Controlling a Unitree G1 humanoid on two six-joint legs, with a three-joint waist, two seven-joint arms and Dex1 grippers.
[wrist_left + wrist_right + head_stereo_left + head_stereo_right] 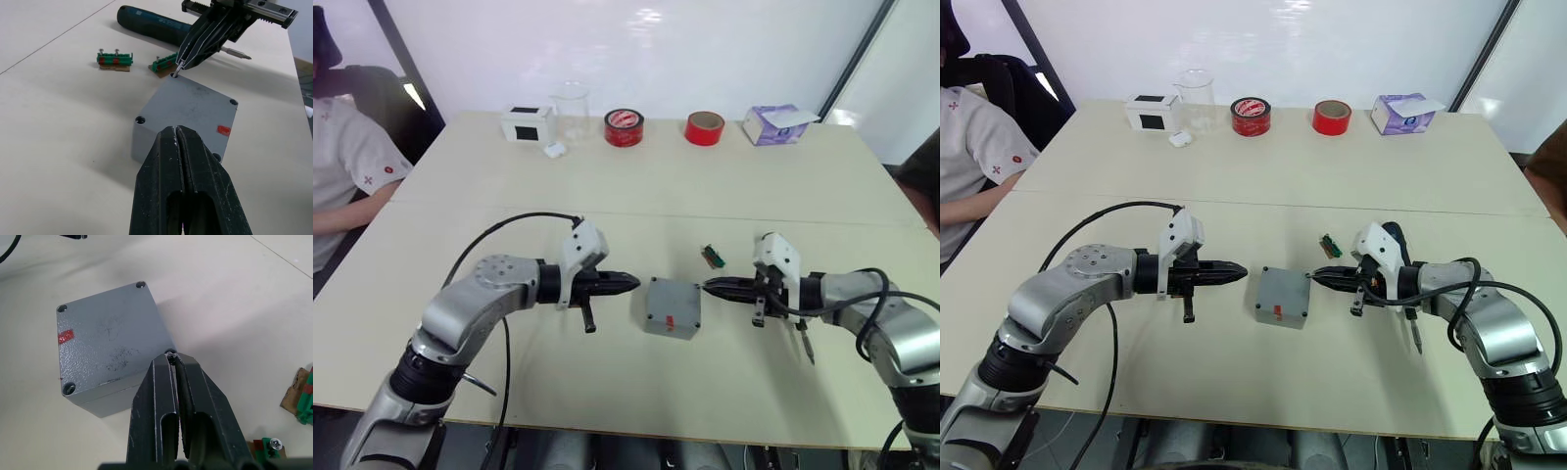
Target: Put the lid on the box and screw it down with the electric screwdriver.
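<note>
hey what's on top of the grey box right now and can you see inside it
The grey lid sits on the box, red spot up, corner holes showing. The right gripper tips are shut at one corner hole, apparently pinching something small. The inside is covered by the lid.

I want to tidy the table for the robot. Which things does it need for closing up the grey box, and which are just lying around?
Needed:
- the lid, already sitting on the box
- the electric screwdriver, lying beside the right gripper
- the green terminal blocks, holding the screws

Just lying around:
- two red tape rolls
- clear beaker
- white box
- purple tissue box
</note>
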